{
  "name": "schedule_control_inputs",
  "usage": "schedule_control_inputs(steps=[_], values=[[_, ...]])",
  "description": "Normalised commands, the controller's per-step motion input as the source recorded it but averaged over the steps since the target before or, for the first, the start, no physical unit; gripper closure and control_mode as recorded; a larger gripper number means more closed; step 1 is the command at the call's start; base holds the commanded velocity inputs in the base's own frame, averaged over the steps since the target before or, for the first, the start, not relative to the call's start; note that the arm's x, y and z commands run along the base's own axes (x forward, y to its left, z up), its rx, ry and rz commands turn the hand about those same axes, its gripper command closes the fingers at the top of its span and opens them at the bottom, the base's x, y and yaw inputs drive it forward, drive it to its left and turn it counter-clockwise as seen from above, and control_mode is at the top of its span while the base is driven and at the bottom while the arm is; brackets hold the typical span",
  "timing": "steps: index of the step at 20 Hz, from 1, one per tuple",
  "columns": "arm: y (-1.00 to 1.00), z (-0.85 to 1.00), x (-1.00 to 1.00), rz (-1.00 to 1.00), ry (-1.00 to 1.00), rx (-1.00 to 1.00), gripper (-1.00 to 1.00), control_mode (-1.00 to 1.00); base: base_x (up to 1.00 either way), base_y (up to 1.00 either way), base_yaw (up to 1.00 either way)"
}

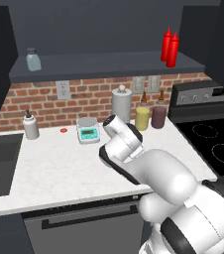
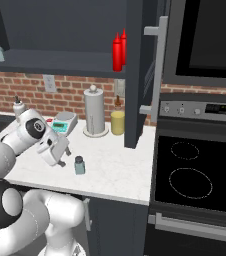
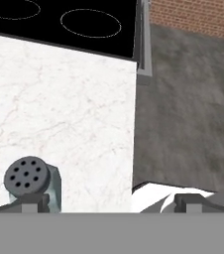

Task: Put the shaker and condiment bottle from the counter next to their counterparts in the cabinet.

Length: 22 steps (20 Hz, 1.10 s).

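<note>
Red bottles [image 1: 169, 46], two together, stand at the right end of your cabinet shelf [image 1: 109, 65] in the left base view; a small jar [image 1: 33, 60] sits at its left end. From the right base, your shaker [image 2: 79, 165] stands near the counter's [image 2: 120, 170] front edge, just beside the gripper [image 2: 61, 159]. Hand view: fingers spread wide, shaker [image 3: 32, 181] by one fingertip [image 3: 30, 202].

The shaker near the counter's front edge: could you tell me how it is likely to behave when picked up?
The shaker is small and squat, so it is probably light and stable upright. Its smooth translucent sides could be slippery. It looks rigid, so the open pincer beside it should not deform it.
</note>
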Motion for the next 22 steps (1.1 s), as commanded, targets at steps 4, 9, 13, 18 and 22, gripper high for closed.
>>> schedule_control_inputs(steps=[4,9,13,18,22], values=[[0.00,-0.02,0.16,0.00,0.00,0.00,-1.00,-1.00,0.00,0.00,0.00],[0.00,-0.02,0.24,0.00,0.00,0.00,-1.00,-1.00,0.00,0.00,0.00],[0.00,-0.07,0.28,0.00,0.00,0.00,-1.00,-1.00,0.00,0.00,0.00],[0.00,-0.09,0.12,0.00,0.00,0.00,-1.00,-1.00,0.00,0.00,0.00],[0.00,-0.16,0.05,0.00,0.00,0.00,-1.00,-1.00,0.00,0.00,0.00]])
